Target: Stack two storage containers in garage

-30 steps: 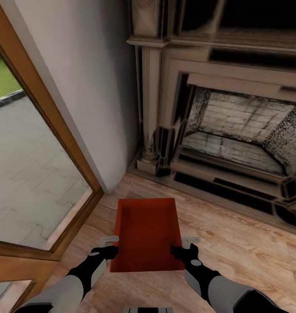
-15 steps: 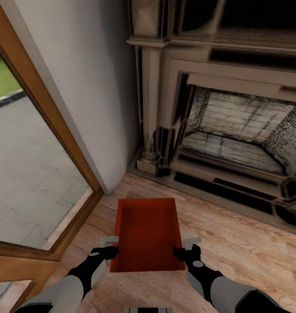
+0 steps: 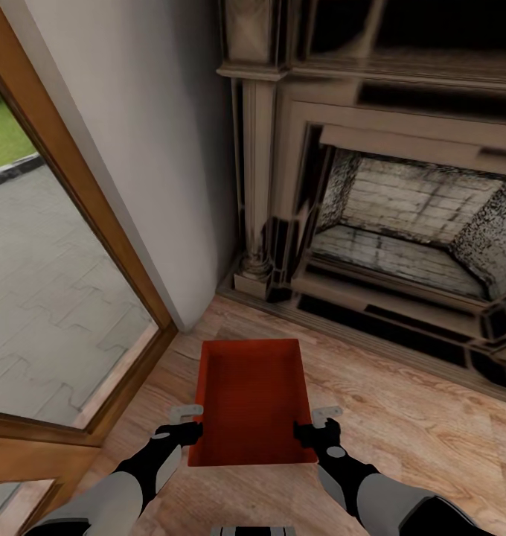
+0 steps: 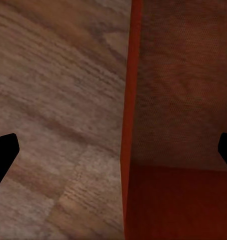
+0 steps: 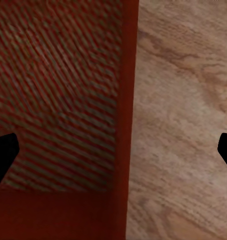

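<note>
- The glass door [image 3: 52, 298] stands at the far left, with a plain wall beside it; nothing there bears on the grasp.
- The left gripper [image 3: 187, 421] sits at the left long wall of the storage container [image 3: 253, 398], near its close corner. In the left wrist view its fingertips [image 4: 4, 155] are spread wide with the thin orange wall [image 4: 127, 120] between them, one inside the bin and one over the wood floor [image 4: 48, 100], and not yet pinching.
- The storage container rests on the light plank floor of the living room, in front of the robot, short end toward the wall.
- The right gripper [image 3: 318, 422] mirrors the left at the right long wall. Its fingertips [image 5: 3, 155] are likewise wide apart, straddling the wall [image 5: 127, 100] without contact.
- The fireplace [image 3: 402, 223] rises to the right, near the bin's far end (worth minding once the bin comes up).
- To do this step well, I judge both claws should close together, so the thin walls are not pushed sideways.
- Each wall looks roughly centred in its jaws, so little correction seems needed before squeezing.
- Lift level afterwards, since two edge pinches could let the bin tilt.
</note>
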Motion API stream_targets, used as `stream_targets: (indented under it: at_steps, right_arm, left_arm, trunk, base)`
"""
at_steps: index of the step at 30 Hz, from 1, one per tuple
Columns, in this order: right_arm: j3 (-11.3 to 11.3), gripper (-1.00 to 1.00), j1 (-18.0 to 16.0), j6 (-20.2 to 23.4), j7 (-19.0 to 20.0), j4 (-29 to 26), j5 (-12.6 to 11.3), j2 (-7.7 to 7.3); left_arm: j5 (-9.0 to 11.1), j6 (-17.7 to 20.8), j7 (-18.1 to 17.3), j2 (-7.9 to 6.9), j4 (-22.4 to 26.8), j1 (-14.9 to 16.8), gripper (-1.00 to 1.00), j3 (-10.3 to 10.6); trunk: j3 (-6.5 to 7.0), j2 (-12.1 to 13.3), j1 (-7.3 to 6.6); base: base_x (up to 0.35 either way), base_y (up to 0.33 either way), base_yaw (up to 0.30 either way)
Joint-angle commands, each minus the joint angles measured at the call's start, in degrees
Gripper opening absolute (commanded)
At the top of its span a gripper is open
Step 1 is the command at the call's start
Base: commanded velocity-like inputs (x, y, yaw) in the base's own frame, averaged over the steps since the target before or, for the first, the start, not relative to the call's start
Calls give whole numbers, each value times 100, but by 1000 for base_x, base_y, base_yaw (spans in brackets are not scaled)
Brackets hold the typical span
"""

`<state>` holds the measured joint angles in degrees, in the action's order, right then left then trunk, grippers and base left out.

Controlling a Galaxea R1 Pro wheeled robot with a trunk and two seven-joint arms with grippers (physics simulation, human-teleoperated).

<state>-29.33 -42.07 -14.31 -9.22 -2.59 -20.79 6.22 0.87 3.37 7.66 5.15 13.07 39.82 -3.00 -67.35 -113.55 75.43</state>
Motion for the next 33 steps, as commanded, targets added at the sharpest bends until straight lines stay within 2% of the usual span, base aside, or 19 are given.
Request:
stream_targets:
  at_steps: [1, 15, 33]
  right_arm:
    - [-48, 100, -3, -17, -19, 5, -47, 5]
    - [-3, 100, -3, -27, -19, 5, -57, -27]
    - [-2, 100, -5, -133, -19, 13, -57, -33]
  left_arm:
    - [10, 32, 7, 4, 12, -1, 100, -28]
    - [10, 32, 7, 4, -7, -1, 100, -26]
    - [14, 32, 7, 2, 1, -1, 100, -34]
  trunk:
    - [-3, -1, -1]
    - [-3, -1, -1]
    - [-326, -723, 395]
  base:
    - [0, 0, 0]
    - [0, 0, 0]
    - [0, 0, 0]
